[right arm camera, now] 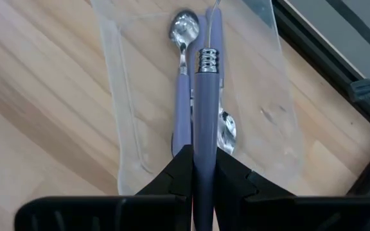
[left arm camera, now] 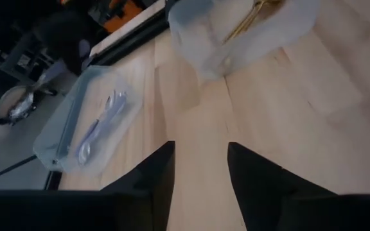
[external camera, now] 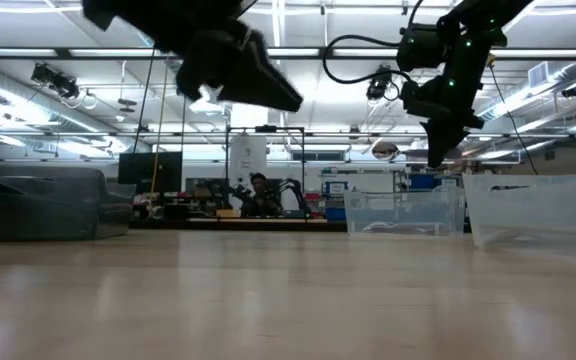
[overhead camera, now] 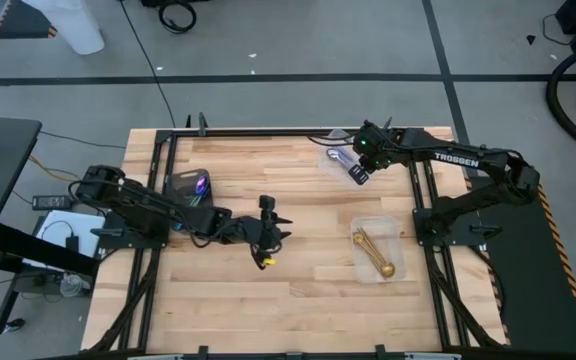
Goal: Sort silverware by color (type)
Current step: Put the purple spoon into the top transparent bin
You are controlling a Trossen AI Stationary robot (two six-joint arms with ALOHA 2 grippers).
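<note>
My right gripper [overhead camera: 358, 165] hovers over a clear container [overhead camera: 340, 158] near the table's far right edge, shut on a silver spoon with a lilac handle [right arm camera: 205, 102]. Three more lilac-handled spoons [right arm camera: 184, 58] lie flat in that container. Gold spoons [overhead camera: 373, 252] lie in a second clear container [overhead camera: 392, 228] nearer the front. Iridescent spoons [overhead camera: 200, 185] sit in a dark tray [overhead camera: 178, 186] at the left. My left gripper [overhead camera: 273, 228] hangs open above the bare table middle, holding nothing [left arm camera: 200, 151]. My right gripper pinches the lilac handle [right arm camera: 204, 138] between its two fingers, with the handle lying along them. The spoon sticks out past the fingertips, its ringed collar [right arm camera: 206, 61] and neck beyond. It is lifted clear above the container, its shiny bowl [external camera: 385, 151] in the air.
Black frame rails [overhead camera: 423, 200] run along the table's left, right and far sides. Bare wood [overhead camera: 268, 300] stretches across the near half of the table. Beyond the far edge the low view shows a room with a person [external camera: 258, 190] seated far off.
</note>
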